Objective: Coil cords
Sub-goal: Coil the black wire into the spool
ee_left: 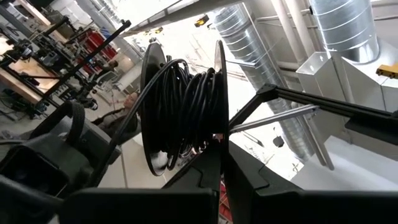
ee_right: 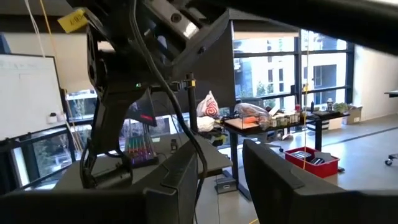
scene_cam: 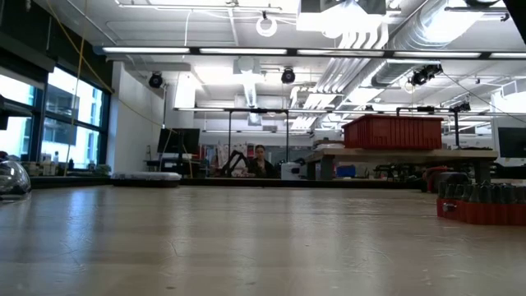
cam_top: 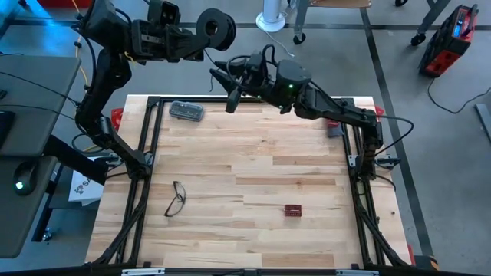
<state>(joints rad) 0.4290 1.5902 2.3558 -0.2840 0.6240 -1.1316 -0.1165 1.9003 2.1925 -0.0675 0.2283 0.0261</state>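
My left gripper (cam_top: 201,34) is clenched on the rim of the reel (cam_top: 217,27), holding it up in the air beyond the far edge of the tabletop (cam_top: 245,176). In my left wrist view the reel (ee_left: 183,106) stands just ahead of my fingers (ee_left: 205,180), its disc edge pinched between them, with the cord (ee_left: 186,102) wound thick on the hub.

My right gripper (cam_top: 222,77) hangs near the reel, a little below and beside it. A loose strand of cord (ee_right: 186,134) runs down between my right fingers (ee_right: 183,180), which stand partly closed; whether they actually pinch it I cannot tell.

I judge the reel light and rigid, so the flange is a safe hold. The cord looks thin, limp and springy, likely to slide through smooth fingers and loosen off the hub. I would grip it close to the reel and keep light tension.
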